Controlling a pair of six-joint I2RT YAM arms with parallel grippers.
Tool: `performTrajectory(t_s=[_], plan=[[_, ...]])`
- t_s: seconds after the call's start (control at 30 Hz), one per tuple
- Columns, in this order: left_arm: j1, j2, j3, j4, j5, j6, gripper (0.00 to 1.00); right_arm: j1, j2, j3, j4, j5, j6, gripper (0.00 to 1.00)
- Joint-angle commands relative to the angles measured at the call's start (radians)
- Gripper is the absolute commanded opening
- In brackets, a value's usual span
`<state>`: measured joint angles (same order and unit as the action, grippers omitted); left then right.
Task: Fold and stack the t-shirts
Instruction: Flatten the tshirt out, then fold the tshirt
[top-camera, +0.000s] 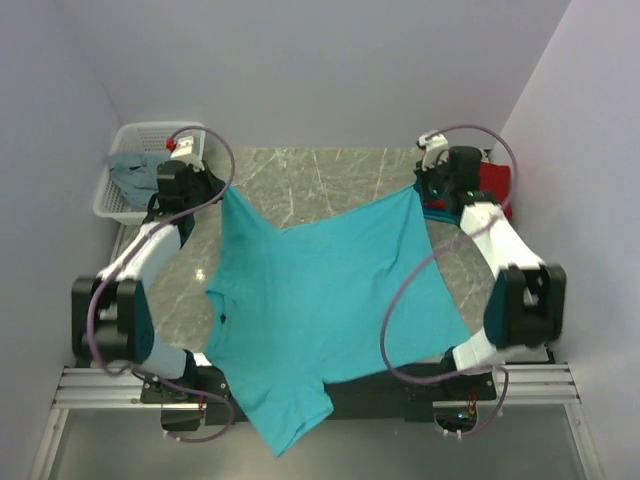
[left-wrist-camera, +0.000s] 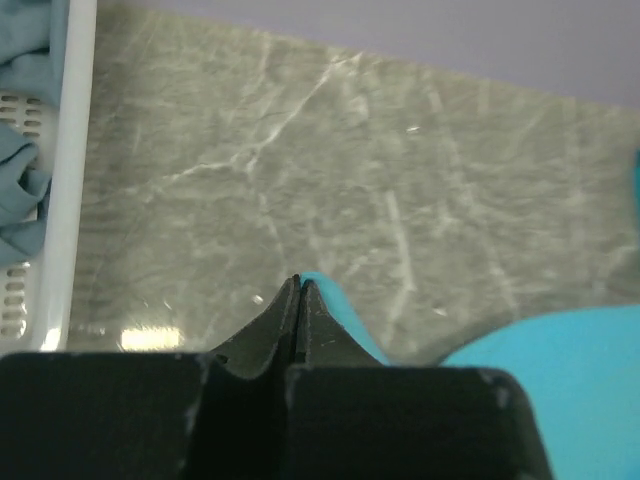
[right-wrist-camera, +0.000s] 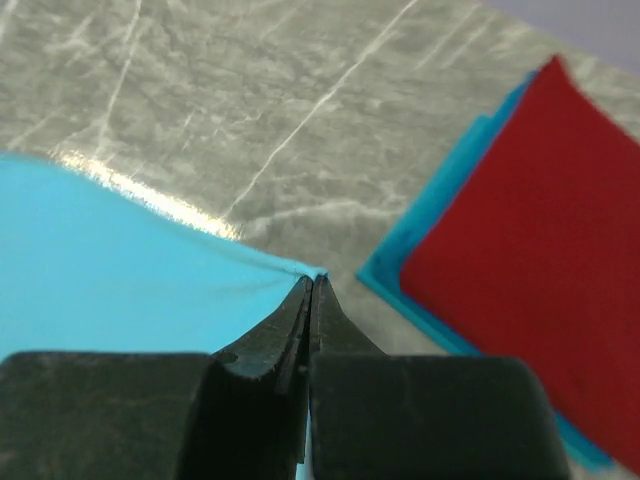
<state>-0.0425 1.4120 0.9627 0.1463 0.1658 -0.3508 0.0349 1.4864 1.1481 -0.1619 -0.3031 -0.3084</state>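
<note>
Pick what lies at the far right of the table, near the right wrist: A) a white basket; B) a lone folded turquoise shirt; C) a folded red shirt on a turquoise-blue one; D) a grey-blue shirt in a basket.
C: the right wrist view shows a folded red shirt lying on a turquoise-blue shirt, just past the corner of the bright turquoise shirt that the right gripper pinches in its shut jaws.

No readable text, label, brand, number or sign found in any of the three views (the small dark patch (top-camera: 221, 320) at the neck of the turquoise t-shirt (top-camera: 320, 300) is too small to make out).
</note>
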Motion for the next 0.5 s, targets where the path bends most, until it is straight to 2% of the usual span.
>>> performTrajectory(t_s=[0.0,0.03,0.13,0.3,0.47], plan=[[0.009,0.190,0.171,0.131,-0.054,0.070,0.01,-0.001,0.208,0.229,0.085,-0.063,-0.017,0.00],[0.013,0.243,0.209,0.119,-0.054,0.076,0.00,-0.001,0.326,0.283,0.055,-0.067,-0.015,0.00],[0.020,0.407,0.388,0.052,-0.051,0.093,0.00,0.005,0.518,0.482,-0.008,-0.068,0.003,0.00],[0.026,0.574,0.540,-0.023,-0.055,0.125,0.00,0.020,0.664,0.685,-0.025,-0.034,0.009,0.00],[0.032,0.633,0.623,-0.037,-0.032,0.141,0.00,0.023,0.765,0.795,-0.030,0.001,0.020,0.00]])
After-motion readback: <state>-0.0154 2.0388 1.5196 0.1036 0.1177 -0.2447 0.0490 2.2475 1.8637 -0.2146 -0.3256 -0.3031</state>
